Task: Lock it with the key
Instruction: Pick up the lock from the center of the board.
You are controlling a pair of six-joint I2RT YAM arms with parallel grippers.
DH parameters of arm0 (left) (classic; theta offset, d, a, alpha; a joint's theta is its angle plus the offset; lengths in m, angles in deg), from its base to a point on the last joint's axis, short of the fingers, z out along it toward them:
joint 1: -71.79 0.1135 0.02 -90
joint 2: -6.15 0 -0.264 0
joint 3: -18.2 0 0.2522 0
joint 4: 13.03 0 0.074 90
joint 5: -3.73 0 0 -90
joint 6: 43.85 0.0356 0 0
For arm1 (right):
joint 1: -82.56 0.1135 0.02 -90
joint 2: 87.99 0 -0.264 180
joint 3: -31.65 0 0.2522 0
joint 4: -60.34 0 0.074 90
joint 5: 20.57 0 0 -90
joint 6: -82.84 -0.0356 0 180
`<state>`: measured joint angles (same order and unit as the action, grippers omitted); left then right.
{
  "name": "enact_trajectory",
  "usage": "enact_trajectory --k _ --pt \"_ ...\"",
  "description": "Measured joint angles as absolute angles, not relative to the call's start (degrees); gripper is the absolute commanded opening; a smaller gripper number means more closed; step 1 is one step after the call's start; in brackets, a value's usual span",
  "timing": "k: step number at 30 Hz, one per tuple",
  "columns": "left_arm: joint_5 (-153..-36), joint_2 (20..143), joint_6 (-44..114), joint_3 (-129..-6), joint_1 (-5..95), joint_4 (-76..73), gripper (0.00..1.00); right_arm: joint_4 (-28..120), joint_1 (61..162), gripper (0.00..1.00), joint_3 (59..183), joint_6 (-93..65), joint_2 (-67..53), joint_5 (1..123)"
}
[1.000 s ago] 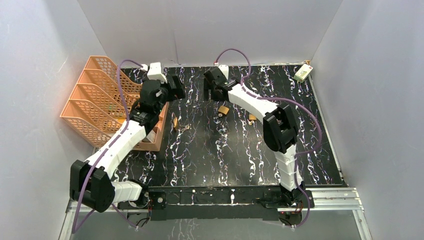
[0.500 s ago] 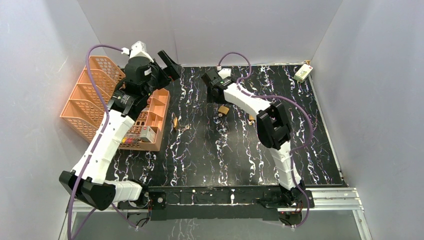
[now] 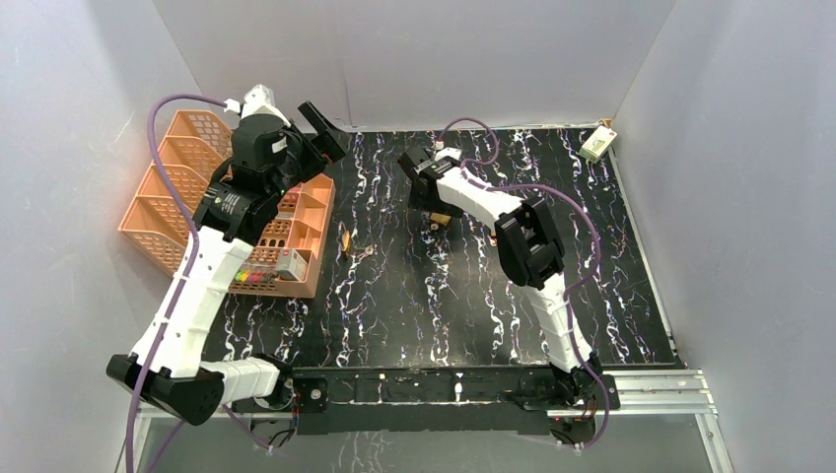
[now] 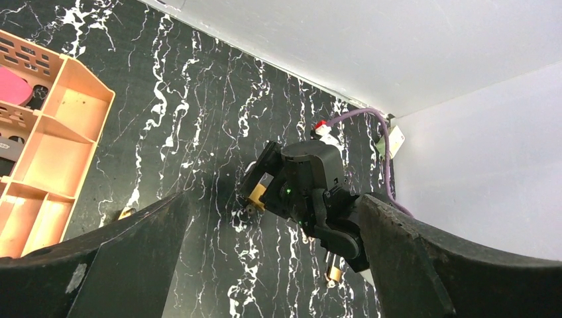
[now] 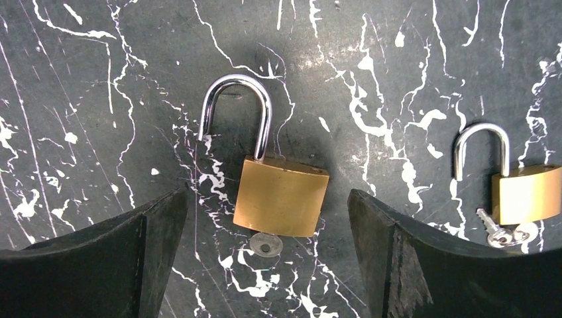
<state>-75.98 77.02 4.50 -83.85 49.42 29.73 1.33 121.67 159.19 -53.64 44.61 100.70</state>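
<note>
Left gripper [image 3: 325, 138] is up by the tray [image 3: 308, 204], jaws spread, empty. Padlock [image 5: 281, 195] lies flat on the table under the right gripper [image 3: 429, 197], shackle [image 5: 266, 126] open, key [image 5: 265, 246] in its base. Likely heavy, rigid, slick brass: pinch the body's flat sides. Right jaws are spread wide, touching nothing. 2nd padlock [image 5: 527, 192] lies further right.

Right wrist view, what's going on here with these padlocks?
The right gripper hovers over a brass padlock lying flat on the table. The padlock's shackle is open and a key sits in its base. The jaws are open on either side, not touching it. A second open padlock lies beside it. The left gripper is up near the orange tray, jaws open, holding nothing.
</note>
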Motion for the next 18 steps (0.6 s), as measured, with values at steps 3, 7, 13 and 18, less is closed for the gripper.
enact_trajectory --k 3,7,13,18 --pt "-75.5 76.4 4.6 -83.5 49.4 30.1 0.98 1.3 121.6 0.98 158.9 -55.5 44.6 100.3" --pt "-74.8 75.0 5.1 -82.7 49.4 30.2 0.98 1.2 121.6 0.98 158.1 -57.5 44.6 99.9" --pt "-74.6 73.9 5.0 -82.5 49.4 30.1 0.98 1.0 121.6 0.97 156.6 -60.0 44.8 99.3" --pt "-74.7 74.0 5.0 -82.2 49.4 30.2 0.98 0.9 121.5 0.94 156.2 -61.5 45.1 99.0"
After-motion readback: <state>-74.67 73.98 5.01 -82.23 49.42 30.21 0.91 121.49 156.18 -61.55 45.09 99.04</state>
